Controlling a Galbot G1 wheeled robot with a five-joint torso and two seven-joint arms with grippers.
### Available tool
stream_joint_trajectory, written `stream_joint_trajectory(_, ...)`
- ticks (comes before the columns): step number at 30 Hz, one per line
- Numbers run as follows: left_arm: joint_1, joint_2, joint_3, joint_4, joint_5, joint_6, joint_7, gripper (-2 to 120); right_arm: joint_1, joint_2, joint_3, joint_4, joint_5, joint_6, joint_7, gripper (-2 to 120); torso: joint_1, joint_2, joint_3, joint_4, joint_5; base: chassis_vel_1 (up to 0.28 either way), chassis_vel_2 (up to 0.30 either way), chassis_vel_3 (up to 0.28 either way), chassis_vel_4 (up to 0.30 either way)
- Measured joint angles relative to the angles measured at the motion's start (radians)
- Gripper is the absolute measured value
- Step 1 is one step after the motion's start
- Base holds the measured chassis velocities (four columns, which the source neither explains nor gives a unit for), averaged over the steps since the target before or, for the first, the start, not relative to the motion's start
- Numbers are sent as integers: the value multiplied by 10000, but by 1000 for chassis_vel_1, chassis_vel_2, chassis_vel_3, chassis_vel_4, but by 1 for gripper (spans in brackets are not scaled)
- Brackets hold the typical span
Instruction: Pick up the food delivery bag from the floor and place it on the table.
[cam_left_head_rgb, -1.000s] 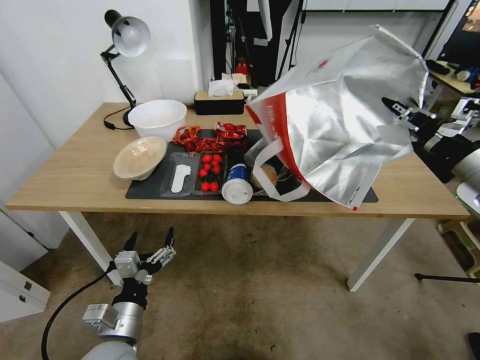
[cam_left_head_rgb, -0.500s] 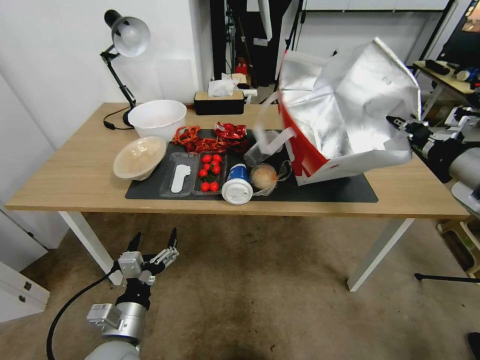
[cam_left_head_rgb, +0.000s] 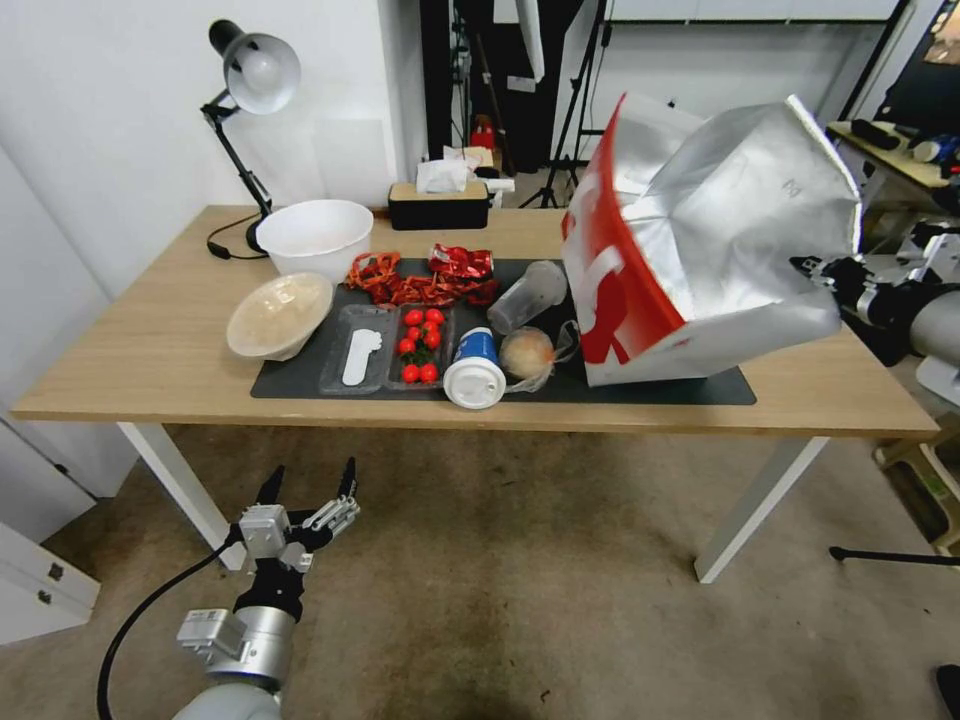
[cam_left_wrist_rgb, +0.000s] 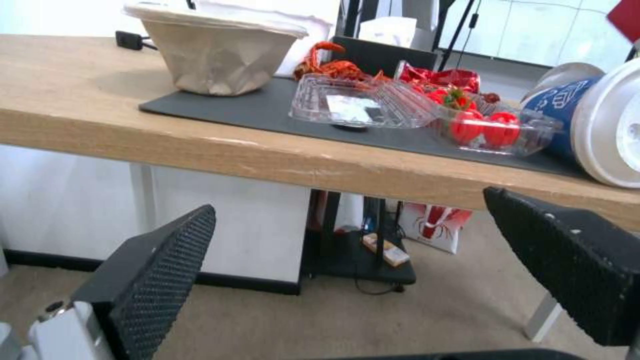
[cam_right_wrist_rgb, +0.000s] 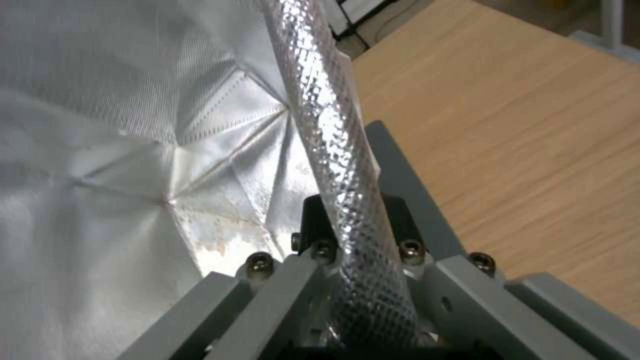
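Food delivery bag (cam_left_head_rgb: 700, 260) on table (cam_left_head_rgb: 150, 350): foil-lined, red-sided, tilted.
Stands more upright than before; right gripper (cam_left_head_rgb: 812, 268) pinches its rim; left gripper (cam_left_head_rgb: 305, 490) spread, low.

tool: the right tool (cam_right_wrist_rgb: 357, 240) is clamped on a rolled foil edge running up between its grey fingers (cam_right_wrist_rgb: 267, 300)
bag: the food delivery bag (cam_right_wrist_rgb: 133, 150) shows creased silver lining beside the tool
desk: light-wood desk (cam_right_wrist_rgb: 520, 125) lies beyond
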Motion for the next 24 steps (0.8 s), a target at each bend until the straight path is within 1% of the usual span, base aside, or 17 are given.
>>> stream_joint_trajectory(4,25,20,-8,-34,23,0,1,100,142,-121,-11,-35,112,-83,405,0,1,0,0,0,0,0,0,0,0)
stream_joint_trajectory(10,41,-2,90,-81,109,6,-3,100,321,-293,7,-162,272,-204,504,0,0,0,0,0,0,0,0,0,0)
stream_joint_trajectory(24,12,76,89,-149,74,12,-102,100,420,-419,-58,-375,433,-310,154,0,0,0,0,0,0,0,0,0,0)
